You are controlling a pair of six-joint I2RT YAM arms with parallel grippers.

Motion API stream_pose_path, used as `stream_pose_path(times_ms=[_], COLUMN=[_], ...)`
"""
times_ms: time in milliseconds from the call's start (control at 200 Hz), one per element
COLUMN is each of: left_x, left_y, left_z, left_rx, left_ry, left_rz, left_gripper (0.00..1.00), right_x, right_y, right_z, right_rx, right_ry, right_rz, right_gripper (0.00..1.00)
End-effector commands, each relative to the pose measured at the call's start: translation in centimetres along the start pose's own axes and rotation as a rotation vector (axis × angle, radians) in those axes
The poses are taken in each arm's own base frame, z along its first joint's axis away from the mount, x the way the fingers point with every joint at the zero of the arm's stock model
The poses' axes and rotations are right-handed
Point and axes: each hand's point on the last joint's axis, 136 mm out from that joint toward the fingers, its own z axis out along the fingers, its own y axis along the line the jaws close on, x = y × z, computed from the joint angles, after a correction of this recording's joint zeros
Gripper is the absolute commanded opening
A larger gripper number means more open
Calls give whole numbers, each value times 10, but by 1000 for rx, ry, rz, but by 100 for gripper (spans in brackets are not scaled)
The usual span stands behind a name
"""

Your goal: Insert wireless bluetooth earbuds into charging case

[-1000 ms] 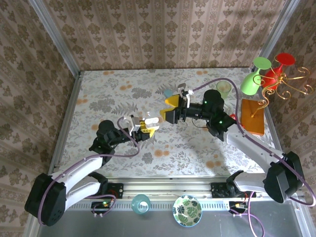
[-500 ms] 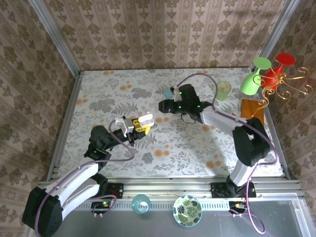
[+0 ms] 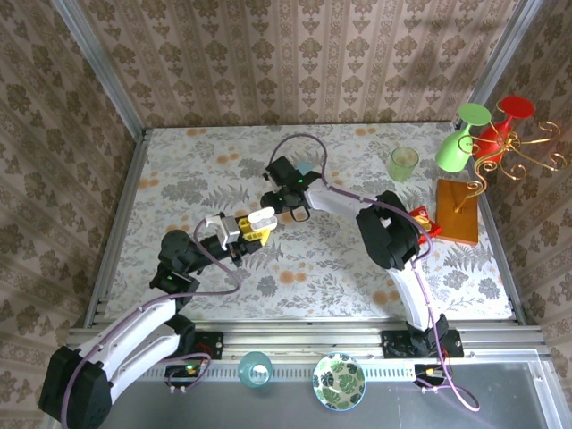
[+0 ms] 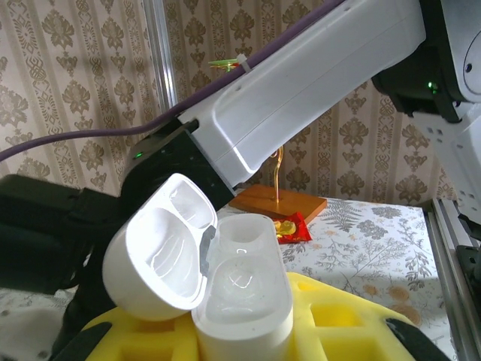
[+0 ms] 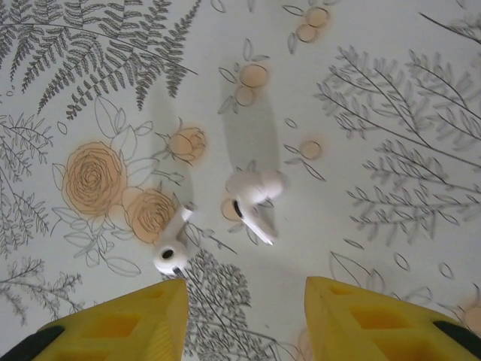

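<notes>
**Clerk:** Item one, the small glossy white hinged charging case (image 4: pixel 242 297). Location?

**Keeper:** Clamped upright between the yellow finger pads (image 4: pixel 376 338) of the left gripper (image 3: pixel 259 229), left of centre over the floral-printed table (image 3: pixel 179 170). The rounded lid (image 4: pixel 159 259) is swung open to the left. Both moulded wells in the body show bare plastic.

**Clerk:** Item two, the pair of small white wireless earbuds (image 5: pixel 254 192)?

**Keeper:** Loose on the table, near each other but apart. One lies upper right. The other (image 5: pixel 171 254) lies lower left, beside a printed orange rose.

**Clerk:** Right gripper (image 5: pixel 244 293), condition?

**Keeper:** Jaws about half open, closing, and gripping nothing. Its yellow fingertips (image 5: pixel 128 320) sit just short of the pair and touch neither piece.

**Clerk:** Its place, seen from above?

**Keeper:** The right arm reaches across to mid-table. Its end is just beyond the held case and near a light teal-blue rounded lump (image 3: pixel 305 167).

**Clerk:** Sundries, far right?

**Keeper:**
- A pale green tumbler (image 3: pixel 403 163).
- A green plastic wine glass (image 3: pixel 465 134) and a red one (image 3: pixel 511 112), both on a gold wire stand (image 3: pixel 527 161).
- The stand's orange wooden base (image 3: pixel 460 212).
- A red snack packet (image 3: pixel 422 219) beside that base.
</notes>
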Motion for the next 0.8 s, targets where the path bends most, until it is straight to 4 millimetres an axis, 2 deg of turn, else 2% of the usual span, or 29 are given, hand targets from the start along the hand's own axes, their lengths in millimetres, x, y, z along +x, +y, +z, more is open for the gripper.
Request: stream_pose_path(times_ms=[0,160,525,795], left_x=[-6,-8,-8,-6], left_y=[-7,-8,-7,-7], left_z=[-2,-3,-3,-3], left_rx=[25,28,24,20], left_ry=[-22,-23,-22,-16], left_rz=[9,13,17,19], left_gripper=[5,5,5,5], right_x=[9,3,2,-4], right_y=[-18,-17,-14,-12], right_z=[9,19,41,37], right_rx=[131,172,189,187], right_ry=[71,84,119,110], right_rz=[-78,-123,-168,-180], right_gripper=[44,39,36,28])
